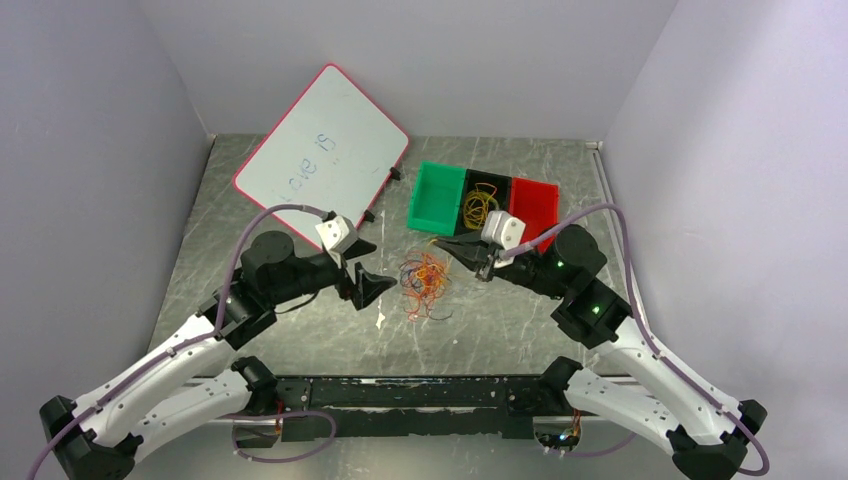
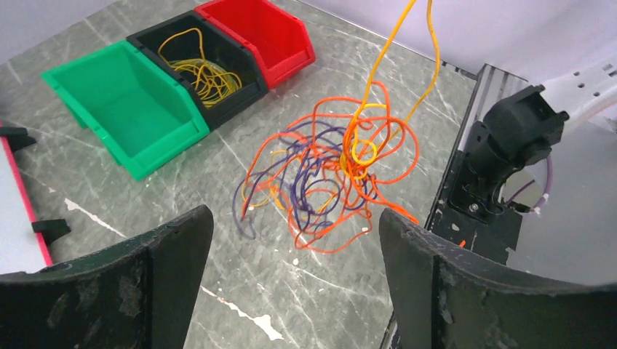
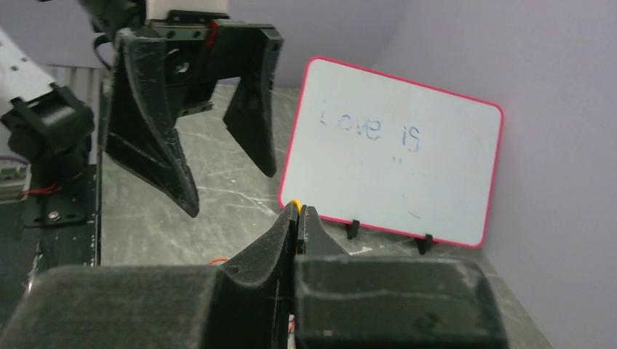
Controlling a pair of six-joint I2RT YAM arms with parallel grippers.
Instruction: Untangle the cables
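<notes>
Right gripper [image 1: 450, 247] is clamping 1 yellow cable [image 2: 429, 51] up out of the mid-frame tangle [image 1: 425, 283]; left gripper [image 1: 383, 265] is hanging wide open, empty, likely pinning the rest next.

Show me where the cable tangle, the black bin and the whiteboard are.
cable tangle [image 2: 356, 156]: left wrist view, on the orange knot at its middle.
black bin [image 2: 244, 98]: left wrist view, on its front wall.
whiteboard [image 3: 393, 167]: right wrist view, on its white face.

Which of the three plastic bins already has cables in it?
The black plastic bin in the middle: yellow wire loops lie coiled inside it. The green plastic bin and red plastic bin flanking it hold nothing.
</notes>
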